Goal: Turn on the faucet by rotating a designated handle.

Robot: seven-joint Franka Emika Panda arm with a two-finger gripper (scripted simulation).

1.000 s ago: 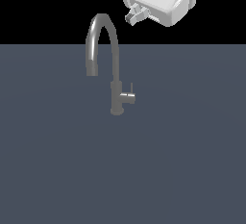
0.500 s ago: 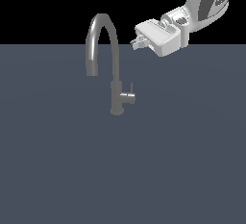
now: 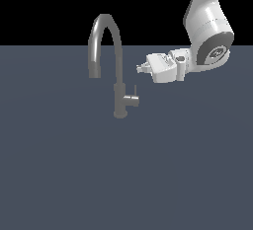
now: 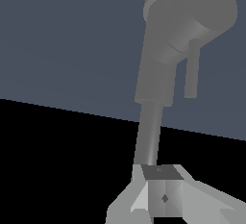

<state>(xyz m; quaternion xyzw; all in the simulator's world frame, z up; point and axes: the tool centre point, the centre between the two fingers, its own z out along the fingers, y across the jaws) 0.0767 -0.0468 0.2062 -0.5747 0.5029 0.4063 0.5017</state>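
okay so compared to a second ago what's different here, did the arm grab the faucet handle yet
The gripper has come down from the top right of the exterior view and swung to point sideways at the faucet. It now sits just right of the spout, above the handle, apart from both. Nothing has been taken hold of. The faucet and handle look unchanged.

arm [image 3: 207, 21] cut off at upper edge, claw [image 3: 140, 68] fingers too small to tell

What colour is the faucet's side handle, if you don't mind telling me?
The handle is plain grey metal, matching the faucet body; the wrist view shows it best.
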